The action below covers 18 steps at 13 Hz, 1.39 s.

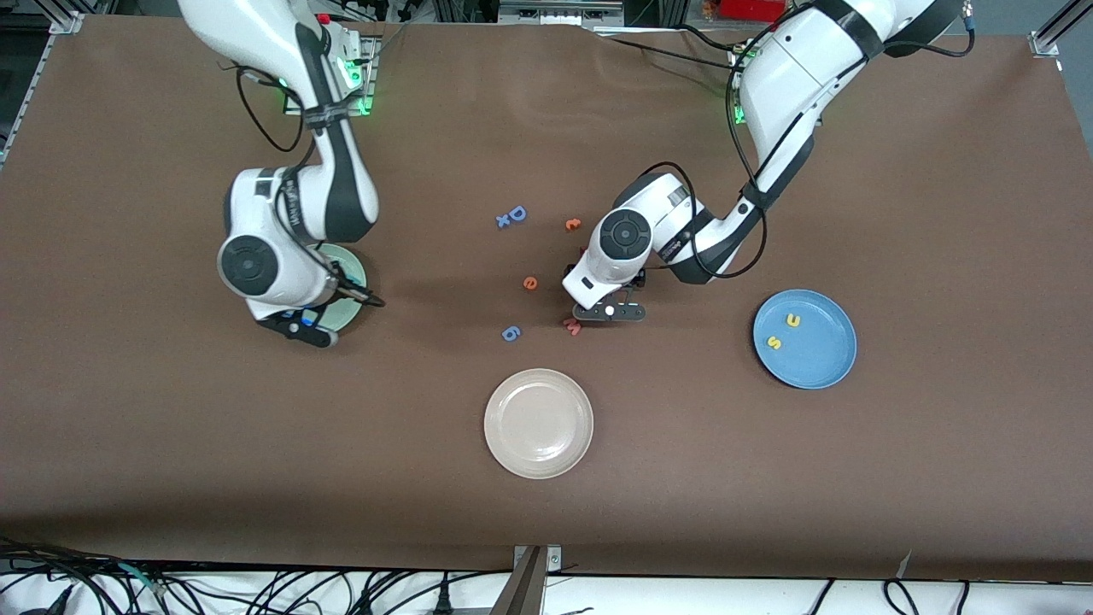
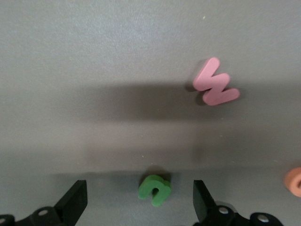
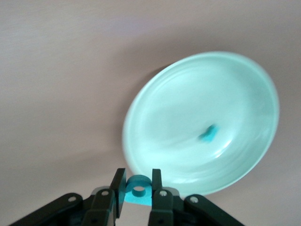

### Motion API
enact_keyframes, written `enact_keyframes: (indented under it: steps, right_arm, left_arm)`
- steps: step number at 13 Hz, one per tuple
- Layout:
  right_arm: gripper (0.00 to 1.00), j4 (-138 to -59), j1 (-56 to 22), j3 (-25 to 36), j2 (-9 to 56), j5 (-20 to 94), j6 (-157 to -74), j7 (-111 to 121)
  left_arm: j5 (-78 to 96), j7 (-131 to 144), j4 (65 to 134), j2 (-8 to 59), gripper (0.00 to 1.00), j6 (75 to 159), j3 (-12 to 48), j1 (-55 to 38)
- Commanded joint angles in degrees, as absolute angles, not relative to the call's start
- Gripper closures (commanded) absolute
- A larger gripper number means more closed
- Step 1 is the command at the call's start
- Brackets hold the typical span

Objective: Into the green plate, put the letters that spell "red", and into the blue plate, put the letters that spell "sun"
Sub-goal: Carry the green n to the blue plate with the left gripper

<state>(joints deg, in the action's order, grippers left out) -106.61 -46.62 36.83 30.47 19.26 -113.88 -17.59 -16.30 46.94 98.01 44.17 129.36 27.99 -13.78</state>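
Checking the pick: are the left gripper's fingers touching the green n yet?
Apart. The left wrist view shows the green n lying between the left gripper's open fingers, bare table on both sides.

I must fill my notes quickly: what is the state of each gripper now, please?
Left gripper: open, low over the green "n", holding nothing.
Right gripper: closed on a teal letter, at the green plate.

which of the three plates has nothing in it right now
The beige plate, nearest the front camera, holds nothing. The blue plate holds two yellow letters, and the green plate under the right arm already has a teal letter in it.
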Motion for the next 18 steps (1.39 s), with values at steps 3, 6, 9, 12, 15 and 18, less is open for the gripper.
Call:
enact_keyframes:
  steps: [3,6,9,12,15,18]
  right_arm:
    - [0.72,-109.2,-43.9,36.3,32.5,23.7,-115.7,-10.9]
    - [0.48,-109.2,-43.9,35.6,32.4,24.1,-115.9,-11.0]
    - [0.24,-109.2,-44.2,35.4,31.3,24.1,-115.2,-12.4]
    - [0.24,-108.4,-46.4,31.9,28.7,24.1,-114.0,-23.9]
    - [0.23,-105.7,-46.8,26.0,27.9,24.1,-114.9,-36.2]
    - [0.22,-103.5,-47.5,19.4,28.7,24.1,-120.6,-49.7]
  left_arm:
    - [-18.7,49.2,97.6,44.8,0.09,129.8,27.5,-15.1]
    - [-18.6,49.3,97.7,45.2,0.33,129.7,27.5,-15.1]
    - [-18.1,52.4,97.6,45.1,0.75,129.6,27.6,-14.8]
    - [-18.0,55.1,96.9,44.4,0.96,128.9,27.6,-14.6]
    - [-18.5,54.1,96.1,42.9,0.97,124.9,27.8,-12.8]
    - [-17.9,45.9,95.8,40.9,0.99,121.6,28.5,-8.5]
